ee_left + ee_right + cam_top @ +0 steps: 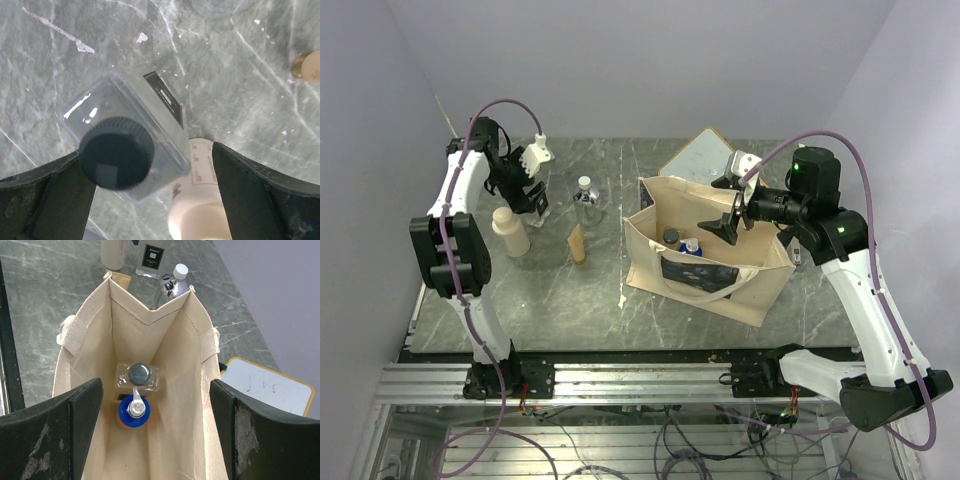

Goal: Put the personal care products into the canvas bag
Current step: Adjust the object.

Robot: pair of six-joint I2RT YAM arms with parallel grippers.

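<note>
Six personal care products, one canvas bag (765,282), two pincers. Inside the bag stand two: an orange bottle with blue cap (132,416) and a grey-capped clear bottle (138,375), both below the spread right pincer (157,385). Left of the bag, four stand on the surface: tan tube (578,243), cream cylinder (510,232), a black-capped clear bottle (117,152) between the fingers of the spread left pincer (146,152), and farthest a white-capped bottle (585,192)

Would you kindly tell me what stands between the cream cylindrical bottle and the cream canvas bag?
Only a tan upright tube, touching neither, as the top view shows.
</note>
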